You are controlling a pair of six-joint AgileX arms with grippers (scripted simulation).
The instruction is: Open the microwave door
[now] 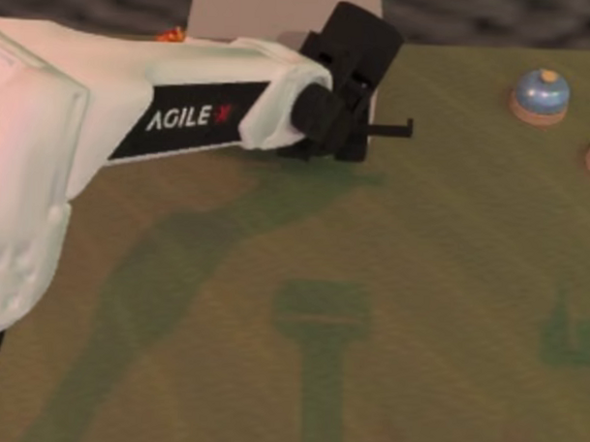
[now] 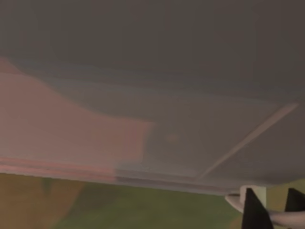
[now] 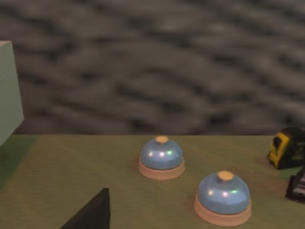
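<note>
Reaching across the top view from the left, the left arm [image 1: 133, 128] ends in the left gripper [image 1: 381, 129] at the far edge of the surface [image 1: 419, 284], its thin black jaws standing apart with the pale door handle between them. Just behind them a pale corner of the microwave [image 1: 283, 12] shows. Only the left wrist view shows the door [image 2: 200, 129], a grey panel filling the frame just ahead of the jaws, pinkish cavity [image 2: 57, 129] glowing through it. The right wrist view alone shows a tape measure [image 3: 286, 148] beyond two bells [image 3: 161, 157]; whether the right gripper [image 3: 90, 212] is open I cannot tell.
</note>
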